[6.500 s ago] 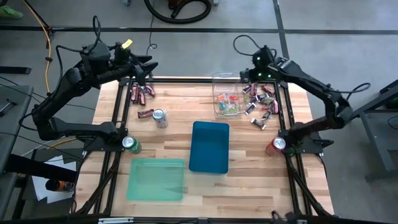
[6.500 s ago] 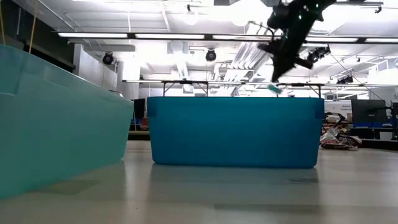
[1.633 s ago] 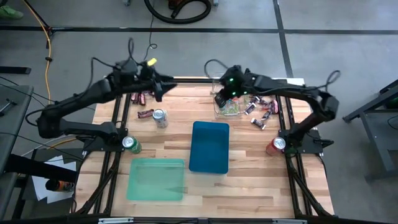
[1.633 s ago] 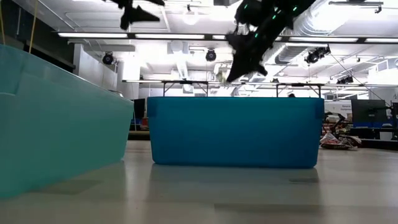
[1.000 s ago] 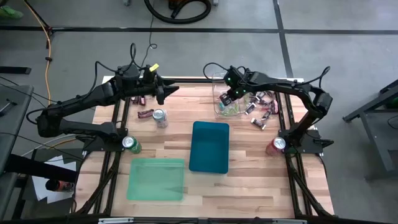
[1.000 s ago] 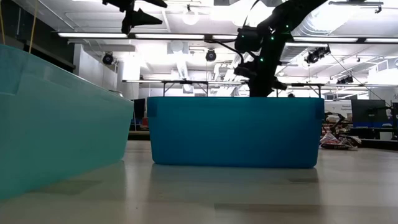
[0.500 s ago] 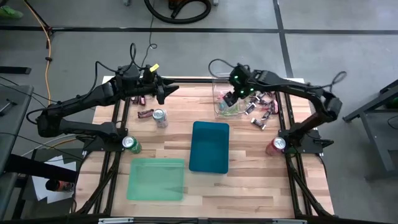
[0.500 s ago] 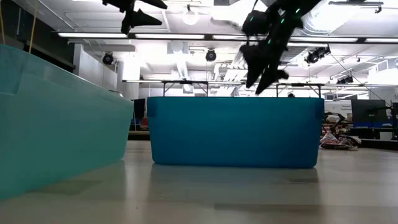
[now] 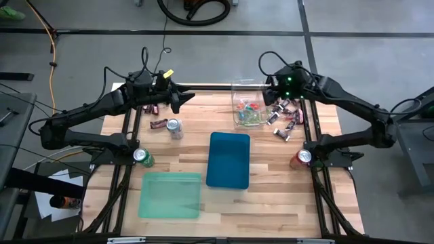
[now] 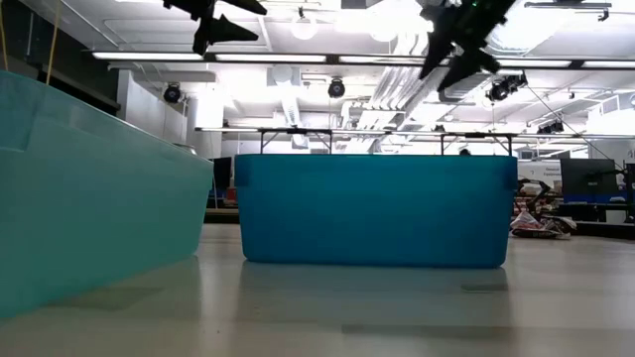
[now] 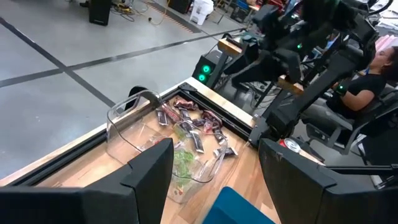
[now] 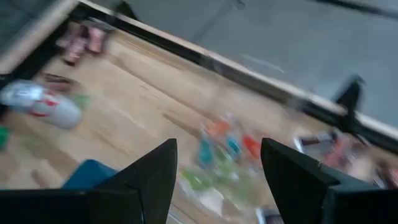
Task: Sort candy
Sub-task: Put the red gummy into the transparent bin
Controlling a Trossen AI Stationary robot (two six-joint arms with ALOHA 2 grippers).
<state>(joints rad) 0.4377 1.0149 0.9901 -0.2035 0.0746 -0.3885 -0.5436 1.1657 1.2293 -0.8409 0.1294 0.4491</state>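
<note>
Overhead, both arms' fingers spread, empty; clear tub [image 9: 247, 105] of candy [image 9: 249, 114] between them, soda can [image 9: 174, 127] nearby.

No legible text, label, brand, number or sign in any view. Candy [image 9: 285, 118] wrappers by the tabletop's [image 9: 271, 196] far right corner: print too small to read. Soda cans [image 9: 174, 127]: markings not resolvable.

A blue bin [image 10: 375, 210] stands on the pale worktop [image 10: 327, 312], a teal bin [image 10: 89, 198] close beside it. Overhead, the left pincer [image 10: 220, 22] and right pincer [image 10: 458, 42] hang against ceiling lights.
</note>
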